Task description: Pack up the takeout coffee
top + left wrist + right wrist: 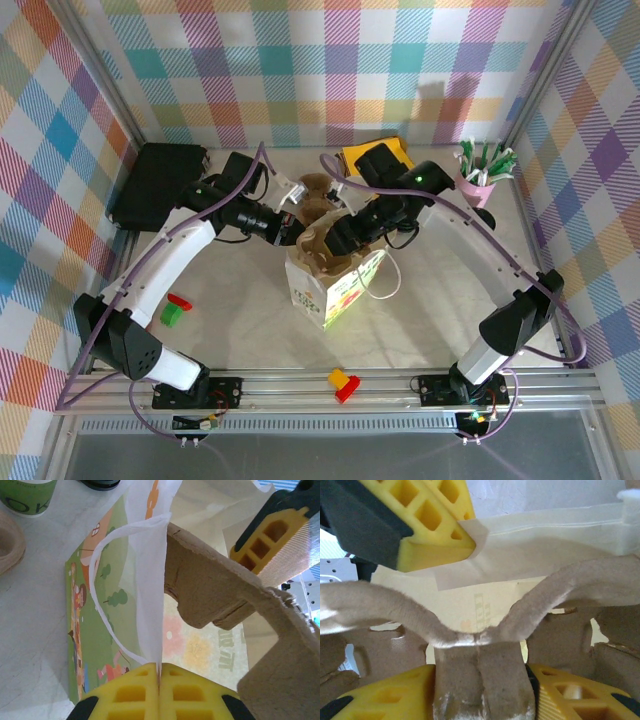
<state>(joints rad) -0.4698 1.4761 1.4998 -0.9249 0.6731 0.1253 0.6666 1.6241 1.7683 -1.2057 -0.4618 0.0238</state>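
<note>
The white paper bag (338, 292) with a green printed side stands at mid-table. My left gripper (292, 232) (159, 672) is shut on the bag's thin white rim (150, 580) and holds it taut. My right gripper (347, 236) (480, 680) is part open around the centre handle of a brown cardboard cup carrier (325, 245) (470, 630), which sits over the bag's mouth. The carrier's edge (210, 590) reaches into the left wrist view. A green paper cup (27, 495) stands at that view's top left, its top cut off. I cannot tell if it is the takeout coffee.
A pink cup of straws (478, 182) stands at the back right. A black case (155, 185) lies back left, a yellow item (378, 152) at the back. Another brown carrier (315, 187) lies behind the bag. Small green and red blocks (175, 310) lie left, and a red-yellow piece (343, 383) near front.
</note>
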